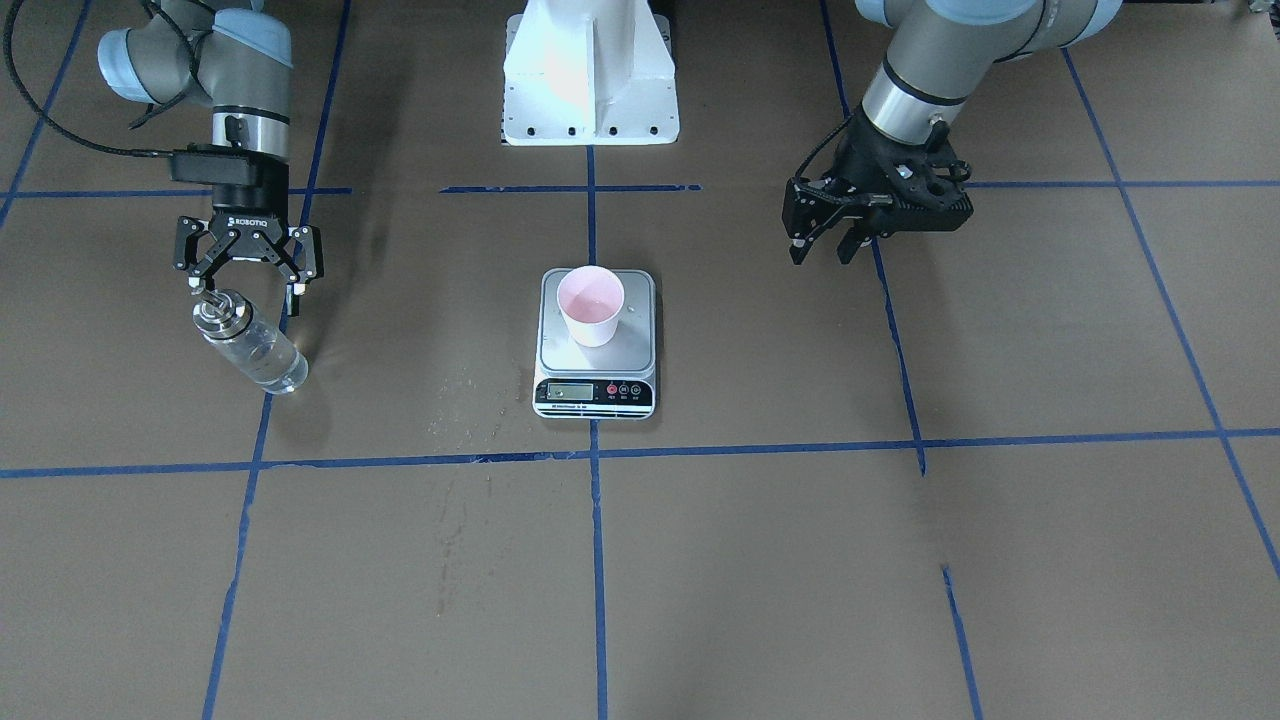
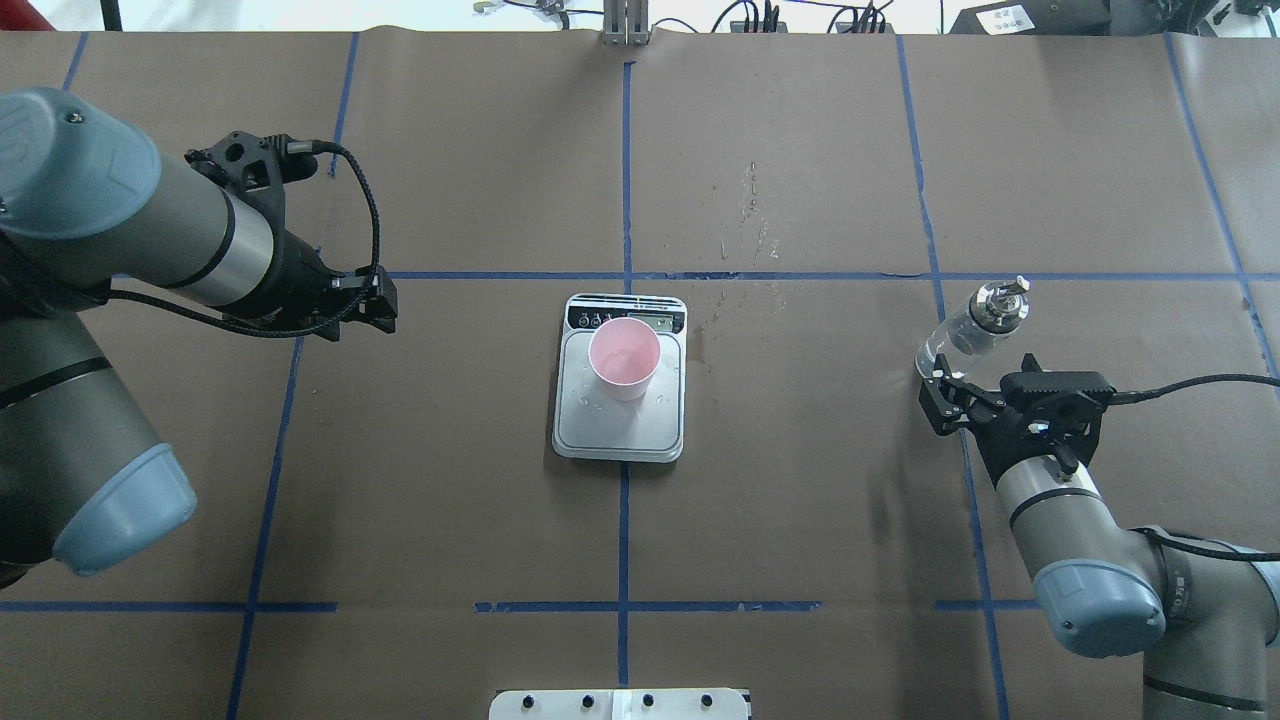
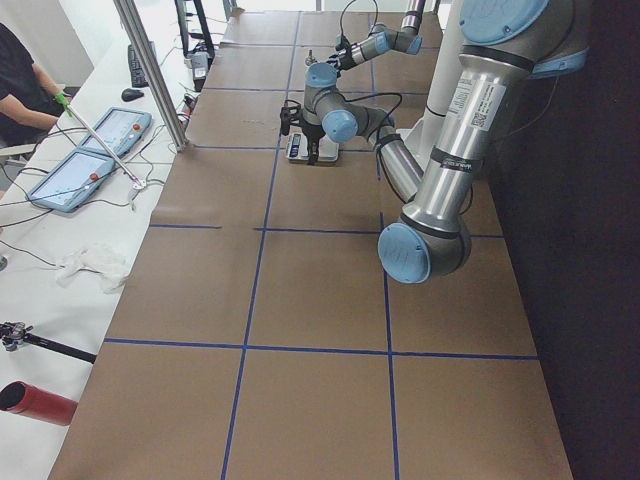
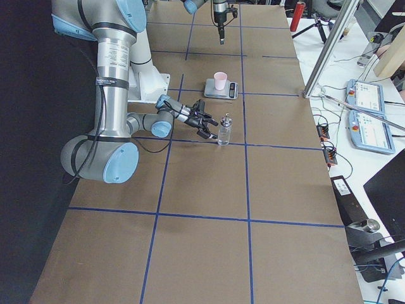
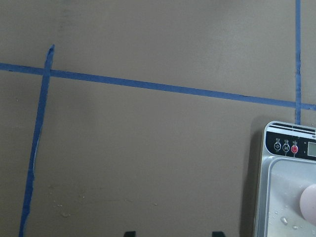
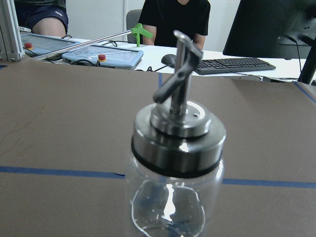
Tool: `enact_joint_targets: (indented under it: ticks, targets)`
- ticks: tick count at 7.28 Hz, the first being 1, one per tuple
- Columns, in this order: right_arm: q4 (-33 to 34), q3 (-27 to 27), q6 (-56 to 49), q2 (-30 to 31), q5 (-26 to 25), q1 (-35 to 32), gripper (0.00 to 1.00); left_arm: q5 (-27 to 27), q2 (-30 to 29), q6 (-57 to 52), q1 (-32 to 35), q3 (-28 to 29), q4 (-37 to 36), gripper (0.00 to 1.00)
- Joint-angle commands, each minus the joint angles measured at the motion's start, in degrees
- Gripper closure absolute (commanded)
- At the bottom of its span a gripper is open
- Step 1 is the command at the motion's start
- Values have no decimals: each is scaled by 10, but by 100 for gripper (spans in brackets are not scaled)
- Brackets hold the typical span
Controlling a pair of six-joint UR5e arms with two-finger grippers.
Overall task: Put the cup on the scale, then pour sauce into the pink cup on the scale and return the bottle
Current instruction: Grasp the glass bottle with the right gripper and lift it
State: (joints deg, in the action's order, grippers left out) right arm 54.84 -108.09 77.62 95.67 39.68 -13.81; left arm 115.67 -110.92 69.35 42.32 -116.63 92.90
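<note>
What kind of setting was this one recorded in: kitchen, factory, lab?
Most likely a robotics lab workcell, not a kitchen: a paper-covered table gridded with blue tape, control pendants on a side desk, and a keyboard and monitor beside an operator.

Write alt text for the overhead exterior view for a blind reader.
A pink cup stands on a kitchen scale at the centre of a brown table gridded with blue tape. At right, the right gripper is open just short of a clear glass bottle with a metal pourer; at left, the left gripper hangs empty.
</note>
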Motion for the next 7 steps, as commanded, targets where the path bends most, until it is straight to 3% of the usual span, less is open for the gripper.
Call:
enact_joint_targets:
  ticks: [1,7]
  targets:
    - [0,9,-8,-8,0,-4,1,0,0,0,0,0,0,39]
    - [0,24,-22,-27,22,-28,1,1,1,0,0,-4,-1,38]
